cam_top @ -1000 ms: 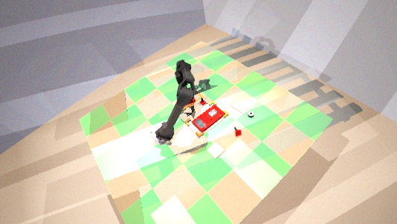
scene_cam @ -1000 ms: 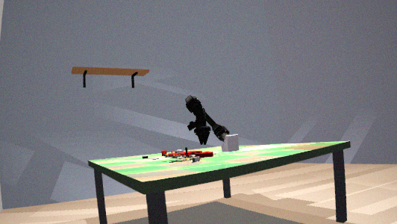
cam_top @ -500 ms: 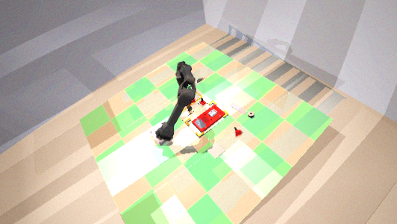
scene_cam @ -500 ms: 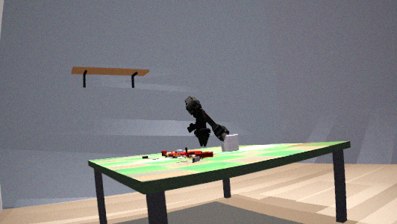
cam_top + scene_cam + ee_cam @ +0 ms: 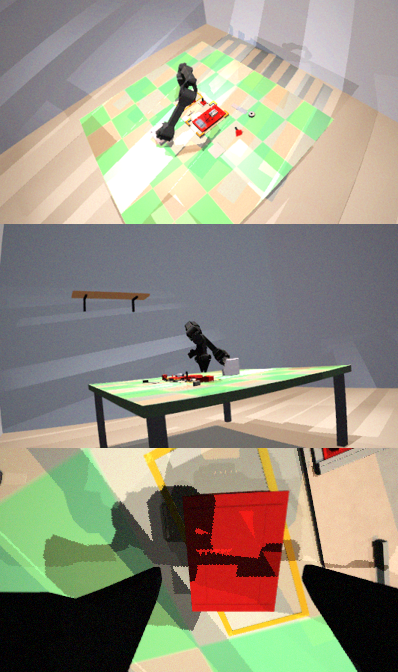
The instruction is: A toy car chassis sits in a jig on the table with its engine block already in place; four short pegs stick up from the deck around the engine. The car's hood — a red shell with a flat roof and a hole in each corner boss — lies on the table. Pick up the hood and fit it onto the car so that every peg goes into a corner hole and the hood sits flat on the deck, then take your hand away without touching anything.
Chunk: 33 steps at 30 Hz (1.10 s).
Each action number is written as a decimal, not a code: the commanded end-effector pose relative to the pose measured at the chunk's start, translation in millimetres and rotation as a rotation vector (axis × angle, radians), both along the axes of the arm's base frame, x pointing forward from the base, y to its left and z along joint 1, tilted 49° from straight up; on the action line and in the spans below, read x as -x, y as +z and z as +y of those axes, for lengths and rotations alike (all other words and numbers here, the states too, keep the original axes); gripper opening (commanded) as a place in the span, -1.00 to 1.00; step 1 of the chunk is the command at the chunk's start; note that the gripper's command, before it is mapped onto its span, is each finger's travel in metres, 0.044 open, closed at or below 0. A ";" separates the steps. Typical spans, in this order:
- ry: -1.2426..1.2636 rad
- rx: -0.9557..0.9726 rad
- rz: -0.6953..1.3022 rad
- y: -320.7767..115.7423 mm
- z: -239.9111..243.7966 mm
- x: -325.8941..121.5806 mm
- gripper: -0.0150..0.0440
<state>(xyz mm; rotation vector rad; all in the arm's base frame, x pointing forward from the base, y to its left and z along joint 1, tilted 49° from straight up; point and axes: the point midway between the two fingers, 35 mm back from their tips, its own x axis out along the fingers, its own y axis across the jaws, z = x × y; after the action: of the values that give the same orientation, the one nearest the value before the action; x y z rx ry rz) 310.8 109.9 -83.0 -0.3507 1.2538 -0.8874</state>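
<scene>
The red hood (image 5: 245, 538) lies flat on the table, partly over a yellow outlined rectangle (image 5: 265, 624), with shadows across it. My gripper (image 5: 229, 572) (image 5: 203, 369) is open and empty, above the hood, with one finger out to each side of it. In the top view the arm hides most of the hood. The red chassis (image 5: 206, 120) sits in the jig (image 5: 200, 134) with yellow corners, beside the hood's place. The engine block (image 5: 213, 113) is on its deck. The pegs are too small to make out. A corner of the chassis (image 5: 332, 453) shows at the wrist view's top right.
A small red part with a black stem (image 5: 203, 102) lies between the hood and jig. Another red part (image 5: 239, 131) and a small round part (image 5: 251, 114) lie beyond the jig. A pale box (image 5: 232, 366) stands by the arm's base. A shelf (image 5: 110, 295) hangs on the wall.
</scene>
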 end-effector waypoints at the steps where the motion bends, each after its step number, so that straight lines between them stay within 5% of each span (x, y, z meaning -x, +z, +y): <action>1: 0.002 0.009 0.011 -3.4 -4.7 2.3 1.00; 33: 0.002 0.011 0.010 -13.4 -20.0 2.8 1.00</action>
<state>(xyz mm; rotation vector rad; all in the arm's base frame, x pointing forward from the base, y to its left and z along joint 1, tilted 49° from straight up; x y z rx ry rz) 309.6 92.3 -94.2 -0.3544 1.2545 -0.8913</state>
